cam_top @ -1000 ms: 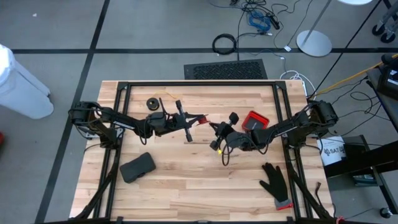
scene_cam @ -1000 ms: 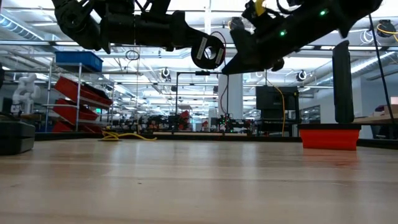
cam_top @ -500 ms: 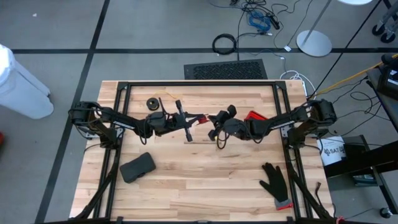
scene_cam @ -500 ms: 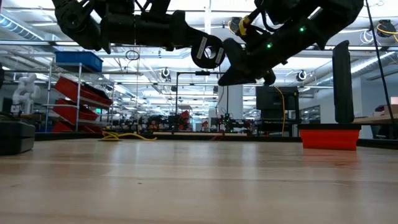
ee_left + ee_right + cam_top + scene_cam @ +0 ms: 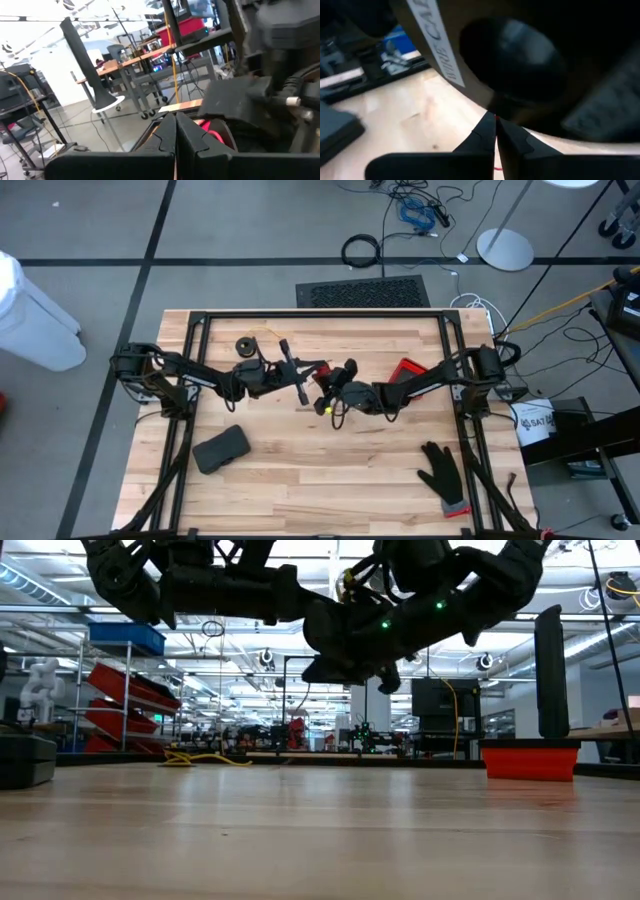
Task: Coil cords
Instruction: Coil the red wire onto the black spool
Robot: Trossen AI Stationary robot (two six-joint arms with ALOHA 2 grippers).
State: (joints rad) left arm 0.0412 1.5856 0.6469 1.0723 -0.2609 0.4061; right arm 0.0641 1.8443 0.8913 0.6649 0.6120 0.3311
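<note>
A small black spool (image 5: 520, 55) with a white label hangs in the air right in front of my right gripper (image 5: 495, 122), and the red cord (image 5: 495, 118) runs to it. My left gripper (image 5: 318, 370) is shut at that spool above the table's middle. My right gripper (image 5: 324, 384) is shut on the red cord right beside it. In the low view the right arm (image 5: 420, 600) hides the spool. The yellow-tan cord (image 5: 265, 333) lies on the far left of the table with its black spool (image 5: 245, 345). My left gripper reaches level from the table's left with its fingers (image 5: 167, 131) shut, and the spool stays clear of the table at their ends. Which part of the spool they have is hidden behind the fingers and the right arm. My right gripper pinches the red cord (image 5: 495, 118) between its two fingertips, right next to the spool. It comes nearly level from the table's right.
A red tray (image 5: 412, 370) stands right of the middle under the right arm. A black glove (image 5: 441, 472) lies near the right front, and a black block (image 5: 221, 448) near the left front. The bare wooden table (image 5: 320, 470) stretches between them.
My right gripper has gone toward the table's left and somewhat down, rolling as it went, and has closed in on the spool at my left gripper. It has stayed shut on the red cord. The spool has kept its place in the air.
</note>
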